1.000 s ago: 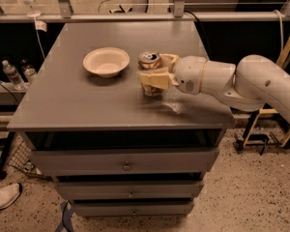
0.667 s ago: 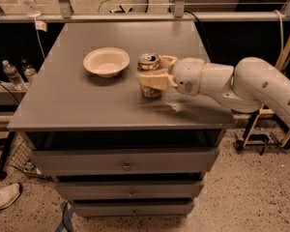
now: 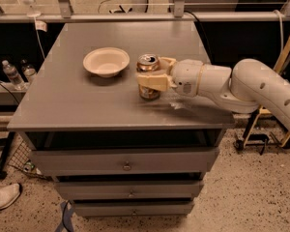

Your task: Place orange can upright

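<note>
The orange can (image 3: 148, 63) stands upright on the grey table (image 3: 77, 105), right of the middle, its silver top with pull tab facing up. My gripper (image 3: 152, 77) reaches in from the right, and its cream fingers (image 3: 152, 80) wrap around the can's middle, one on the near side and one behind. The can's base rests on or just above the tabletop. The white arm stretches off to the right edge of the view.
A cream round bowl (image 3: 106, 61) sits on the table just left of the can. Drawers (image 3: 125, 164) are below the tabletop. Water bottles (image 3: 12, 75) stand on a ledge to the left. A shoe (image 3: 2, 197) lies on the floor at lower left.
</note>
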